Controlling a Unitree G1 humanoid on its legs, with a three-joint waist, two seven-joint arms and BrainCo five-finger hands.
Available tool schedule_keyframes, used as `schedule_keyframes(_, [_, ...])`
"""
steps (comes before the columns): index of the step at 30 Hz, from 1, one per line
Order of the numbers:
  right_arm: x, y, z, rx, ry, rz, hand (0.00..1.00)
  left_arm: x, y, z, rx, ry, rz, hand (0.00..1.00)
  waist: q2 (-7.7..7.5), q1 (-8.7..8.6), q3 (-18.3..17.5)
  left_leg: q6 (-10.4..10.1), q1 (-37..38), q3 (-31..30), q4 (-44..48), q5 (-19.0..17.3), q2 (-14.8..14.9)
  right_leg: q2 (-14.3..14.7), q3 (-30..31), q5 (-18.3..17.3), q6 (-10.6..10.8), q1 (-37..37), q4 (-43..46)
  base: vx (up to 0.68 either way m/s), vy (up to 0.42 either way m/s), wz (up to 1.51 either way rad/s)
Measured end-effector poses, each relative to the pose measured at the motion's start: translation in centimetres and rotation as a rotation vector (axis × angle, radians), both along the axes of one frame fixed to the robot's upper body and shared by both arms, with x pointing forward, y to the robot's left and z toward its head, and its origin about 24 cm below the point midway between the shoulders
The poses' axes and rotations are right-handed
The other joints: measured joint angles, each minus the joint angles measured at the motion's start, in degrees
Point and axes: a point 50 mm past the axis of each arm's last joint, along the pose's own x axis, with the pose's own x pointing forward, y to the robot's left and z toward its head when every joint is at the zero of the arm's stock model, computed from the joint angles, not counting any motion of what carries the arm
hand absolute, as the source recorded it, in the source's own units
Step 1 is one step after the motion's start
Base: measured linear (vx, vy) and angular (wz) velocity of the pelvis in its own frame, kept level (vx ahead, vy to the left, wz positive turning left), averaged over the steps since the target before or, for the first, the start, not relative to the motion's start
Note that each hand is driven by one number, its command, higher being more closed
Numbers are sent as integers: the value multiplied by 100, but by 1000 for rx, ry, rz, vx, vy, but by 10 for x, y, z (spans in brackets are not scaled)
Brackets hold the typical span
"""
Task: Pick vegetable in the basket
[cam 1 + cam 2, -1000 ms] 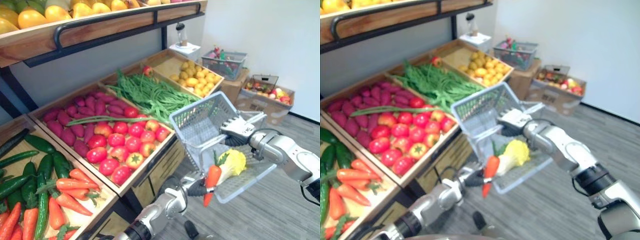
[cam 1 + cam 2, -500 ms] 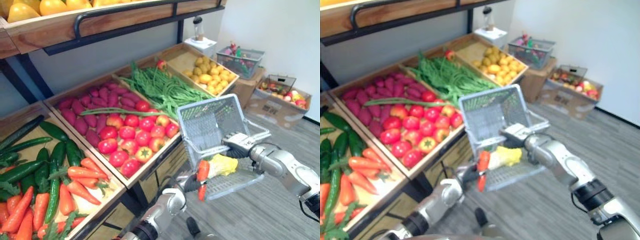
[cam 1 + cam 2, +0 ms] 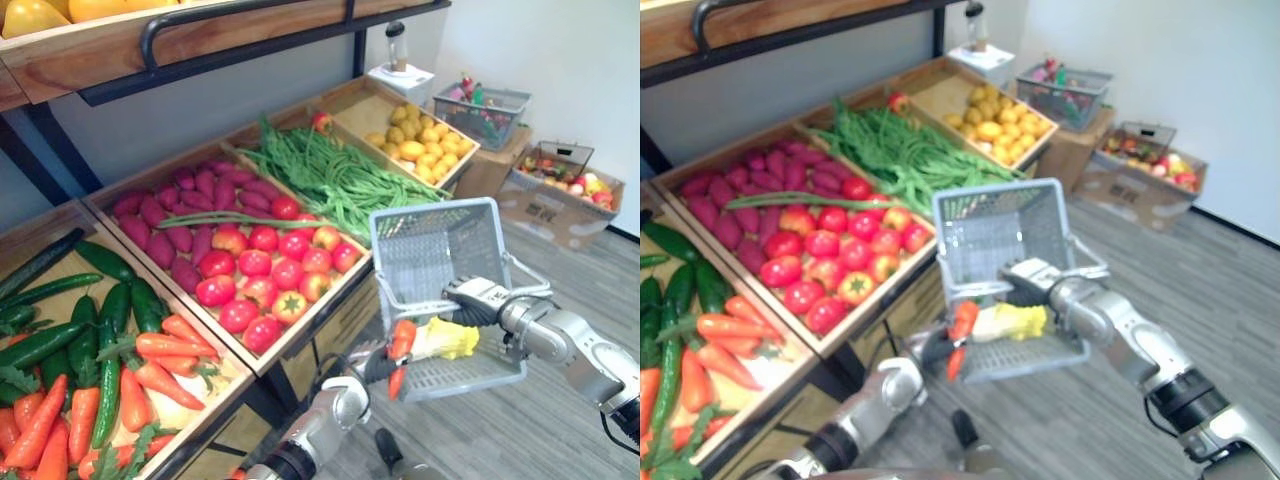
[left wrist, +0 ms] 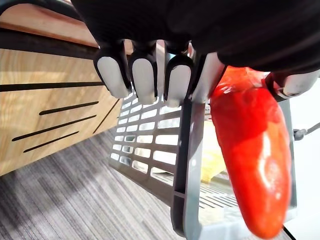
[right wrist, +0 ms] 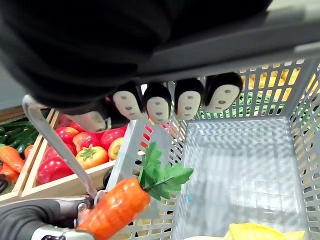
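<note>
Orange green-topped carrot [image 3: 401, 345] is pinched in my left hand [image 3: 368, 366] at the grey mesh basket's [image 3: 430, 210] near rim, over its opening. My right hand [image 3: 474, 297] curls round the wire handle [image 5: 55, 141]. Letting go now would drop it into the basket.

Left arm [image 3: 318, 422] reaches up from lower left, forearm extended. Left hand [image 3: 362, 366]: my fingers [image 4: 144, 75] and thumb curled round the carrot [image 3: 401, 342]. Right arm [image 3: 572, 342] enters from the right, elbow bent. Right hand [image 3: 476, 297]: fingers hooked over the basket [image 3: 440, 240] handle.
</note>
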Motion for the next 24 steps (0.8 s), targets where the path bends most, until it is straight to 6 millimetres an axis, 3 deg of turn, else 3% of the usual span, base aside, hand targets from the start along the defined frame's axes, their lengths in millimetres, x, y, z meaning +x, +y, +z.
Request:
schedule_keyframes(9, [-5, 0, -6, 29, 24, -9, 100, 0, -4, 1, -30, 13, 16, 100, 2, 3, 6, 6, -17, -33, 25, -2, 9, -17, -26, 3, 5, 7, 0, -14, -7, 1])
schedule_keyframes(23, [-9, -18, -7, 76, -6, -102, 100, 5, -14, 14, -43, -37, -22, 100, -16, 12, 16, 68, -226, -284, 317, -89, 154, -59, -212, 4, 6, 14, 10, -22, -14, 7])
schedule_keyframes(24, [-9, -19, -8, 78, -2, -110, 100, 5, -15, 14, -39, -37, -28, 0, -17, 14, 16, 69, -229, -296, 318, -89, 154, -64, -227, 4, 6, 16, 10, -15, -8, 5])
